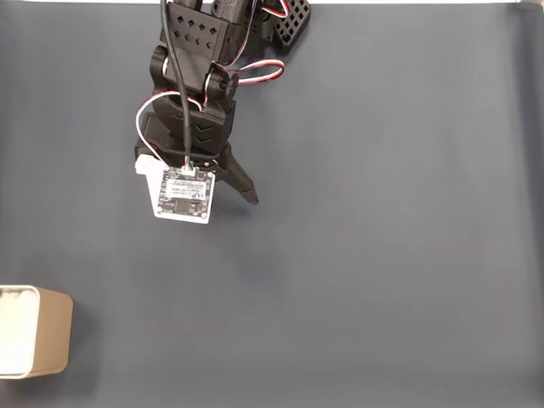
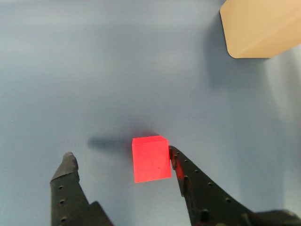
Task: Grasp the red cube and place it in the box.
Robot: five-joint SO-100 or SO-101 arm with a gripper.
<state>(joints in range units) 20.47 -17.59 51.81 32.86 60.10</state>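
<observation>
Black two-finger gripper (image 2: 122, 157) spread wide around a small bright-red matte cube (image 2: 151, 158).
Fixed view: the black arm (image 1: 195, 102) hangs over a dark grey mat (image 1: 382, 255); the tan rounded box (image 1: 34, 331) sits far lower left. Wrist view: the cube touches the right finger (image 2: 188, 174), well apart from the box (image 2: 261, 26) upper right.

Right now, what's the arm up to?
The arm is going for the red cube. In the wrist view its gripper has the jaws open around the cube: one finger tip touches or nearly touches the cube's right face, the other stands apart on the left. The cube sits on the dark mat, not lifted. The box waits at the lower left edge of the fixed view, well away from the arm.
</observation>
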